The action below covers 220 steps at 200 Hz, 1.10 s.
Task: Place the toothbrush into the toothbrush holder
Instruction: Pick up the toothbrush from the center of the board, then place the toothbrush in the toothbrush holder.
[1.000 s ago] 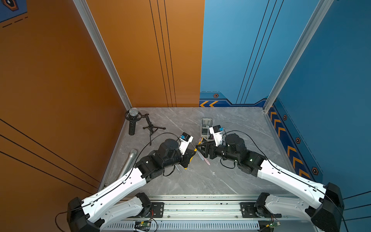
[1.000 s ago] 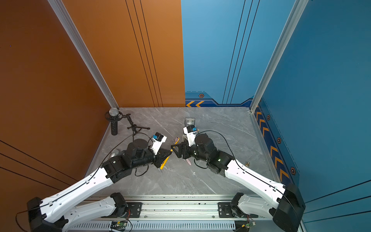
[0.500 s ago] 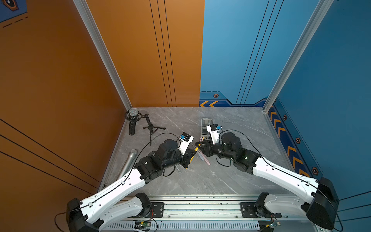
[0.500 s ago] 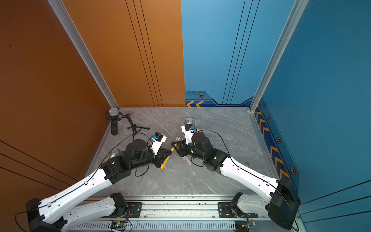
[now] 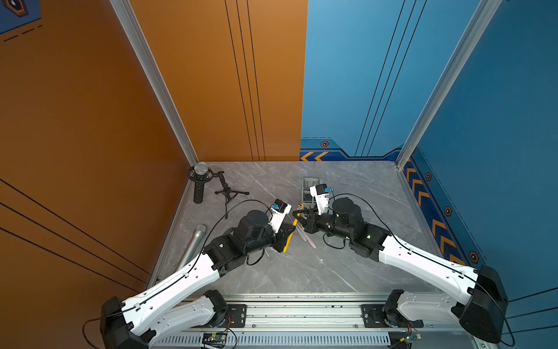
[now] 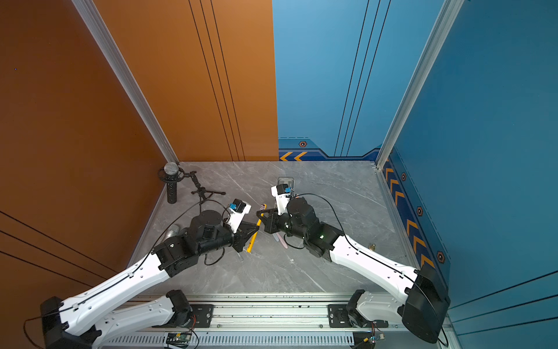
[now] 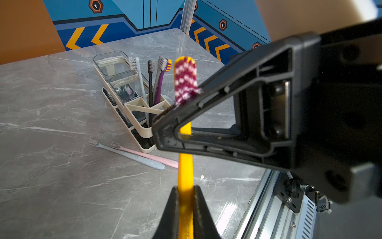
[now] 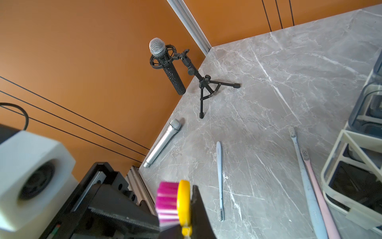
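Not yet in: the yellow, magenta-bristled toothbrush [image 7: 185, 144] is held above the worktop, left pincer [image 7: 185, 193] and right pincer [image 8: 182, 217] both clamped on it. The white plastic cut-out toothbrush holder [image 7: 144, 132] waits mid-frame.

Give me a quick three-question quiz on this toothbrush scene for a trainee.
1. True or false: the yellow toothbrush is lying on the table.
2. In the right wrist view, how many toothbrushes lie loose on the table? A) one B) three C) five
3. Fill in: the ___ hand grips the yellow toothbrush just below its bristles.

Key
1. False: the left hand grips its handle and the right hand its neck, clear of the table.
2. B: a lone light-blue toothbrush, plus a blue toothbrush and a pink toothbrush side by side near the toothbrush holder.
3. right
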Motion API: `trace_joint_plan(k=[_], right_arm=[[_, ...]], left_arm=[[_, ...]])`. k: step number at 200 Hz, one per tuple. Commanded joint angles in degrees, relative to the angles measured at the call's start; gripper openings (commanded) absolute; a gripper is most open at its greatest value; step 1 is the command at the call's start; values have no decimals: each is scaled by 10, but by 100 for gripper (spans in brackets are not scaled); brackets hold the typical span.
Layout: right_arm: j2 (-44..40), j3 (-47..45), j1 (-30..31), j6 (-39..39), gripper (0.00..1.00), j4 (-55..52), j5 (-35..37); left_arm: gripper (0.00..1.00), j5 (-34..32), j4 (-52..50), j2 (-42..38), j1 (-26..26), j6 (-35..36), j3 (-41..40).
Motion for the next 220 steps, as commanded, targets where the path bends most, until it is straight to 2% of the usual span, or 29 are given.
trace_joint_plan(k=[1,11,29,43,52,86,123,176,199,220], right_arm=[[-5,27,-4,-48,0,-64,74],[-9,37,-4,-72,0,-79,98],[-15,51,-5,-109,0,-97,149],[-18,54,-5,-136,0,-98,192],[-21,54,-5,-155,0,-93,223],[-16,37,-5,-217,0,-24,290],[7,11,-1,-266,0,83,374],[79,11,-6,-305,0,179,426],[102,0,-14,-318,0,221,422],[112,-28,-28,-299,0,278,406]], left_arm=[[24,-35,8,-15,-4,-2,-14],[34,-37,11,-22,-3,-5,-24],[39,-51,19,-37,-3,-6,-46],[48,-65,21,-50,-1,-5,-64],[50,-72,46,-57,0,-4,-77],[53,-60,89,-68,19,11,-109],[58,-20,102,-29,51,45,-100],[58,-4,119,16,75,38,-103],[58,-8,121,17,77,33,-104],[58,-15,122,22,77,26,-103]])
